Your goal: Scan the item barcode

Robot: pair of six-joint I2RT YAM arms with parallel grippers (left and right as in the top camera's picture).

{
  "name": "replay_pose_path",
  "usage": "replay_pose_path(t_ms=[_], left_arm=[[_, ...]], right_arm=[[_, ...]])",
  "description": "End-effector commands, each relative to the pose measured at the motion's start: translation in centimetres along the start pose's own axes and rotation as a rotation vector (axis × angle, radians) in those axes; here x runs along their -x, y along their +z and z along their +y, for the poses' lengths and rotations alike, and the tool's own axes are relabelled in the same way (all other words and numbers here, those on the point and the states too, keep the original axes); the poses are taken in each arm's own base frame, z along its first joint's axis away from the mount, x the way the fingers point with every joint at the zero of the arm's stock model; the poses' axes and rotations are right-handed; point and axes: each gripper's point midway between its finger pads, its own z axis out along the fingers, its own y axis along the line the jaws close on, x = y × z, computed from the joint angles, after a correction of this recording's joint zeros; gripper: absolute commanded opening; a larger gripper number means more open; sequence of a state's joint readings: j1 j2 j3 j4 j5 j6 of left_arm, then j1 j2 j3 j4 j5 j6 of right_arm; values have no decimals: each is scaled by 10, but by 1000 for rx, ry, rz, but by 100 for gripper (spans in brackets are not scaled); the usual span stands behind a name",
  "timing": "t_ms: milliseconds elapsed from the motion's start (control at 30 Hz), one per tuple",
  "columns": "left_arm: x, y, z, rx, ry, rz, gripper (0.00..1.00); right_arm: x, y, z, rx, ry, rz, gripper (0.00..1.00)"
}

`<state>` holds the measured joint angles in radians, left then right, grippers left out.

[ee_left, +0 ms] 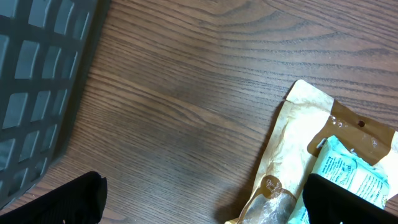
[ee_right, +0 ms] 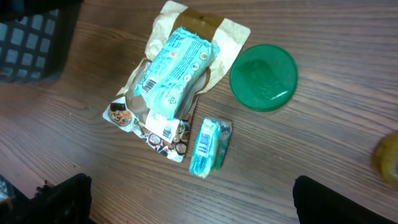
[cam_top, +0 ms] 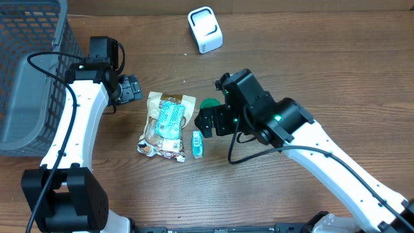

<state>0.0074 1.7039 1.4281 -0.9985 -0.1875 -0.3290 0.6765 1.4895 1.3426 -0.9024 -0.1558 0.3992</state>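
Black right fingers (ee_right: 62, 199) fill the two lower corners of the right wrist view, spread wide and released, with only the bare wood of the counter (ee_right: 323, 37) between them. Just ahead of that gap lies a small teal packet (ee_right: 208, 146), flat on the counter and touched by neither finger. Farther ahead sits a tan snack pouch (ee_right: 171, 22) with a larger teal pack (ee_right: 177, 68) lying on top of it. The small packet lies just beside the pouch's printed near end, where a small white label (ee_right: 166, 129) shows, its print too small to read. A round green lid (ee_right: 263, 76) rests on the counter ahead of the other finger, just beside the pouch; whether the two touch I cannot tell. A blurred yellow thing (ee_right: 388, 158) shows at the frame edge outside that finger.

Left fingers (ee_left: 62, 199) are likewise spread wide and hold nothing. Bare counter lies between them. The tan corner of the pouch reaches in beside one finger, and the grid wall of a grey basket (ee_left: 37, 74) stands outside the other. From overhead, the left fingers sit just beside the pouch's top corner, and the right fingers hover between the lid and the small packet. A white device (cam_top: 205, 29) stands on the counter well beyond both pairs of fingers, apart from all the items.
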Motion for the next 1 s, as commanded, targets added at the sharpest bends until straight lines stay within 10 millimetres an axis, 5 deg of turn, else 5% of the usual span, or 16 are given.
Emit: replay_pose_path(t_ms=[0,333,533,767,967], left_arm=[[6,-5,-1,-5,16,-22,100],[6,-5,-1,-5,16,-22,100],[6,-5,-1,-5,15,-22,99],[6,-5,-1,-5,15,-22,100],[6,-5,-1,-5,15,-22,100]], right_arm=[[-5,16,6,32,1,52,100],[-16,63,27,39,7,100,62],[-15,101,35,53,24,102,52],[-4,136,31,39,60,56,50],[2,147,32,50,52,34,54]])
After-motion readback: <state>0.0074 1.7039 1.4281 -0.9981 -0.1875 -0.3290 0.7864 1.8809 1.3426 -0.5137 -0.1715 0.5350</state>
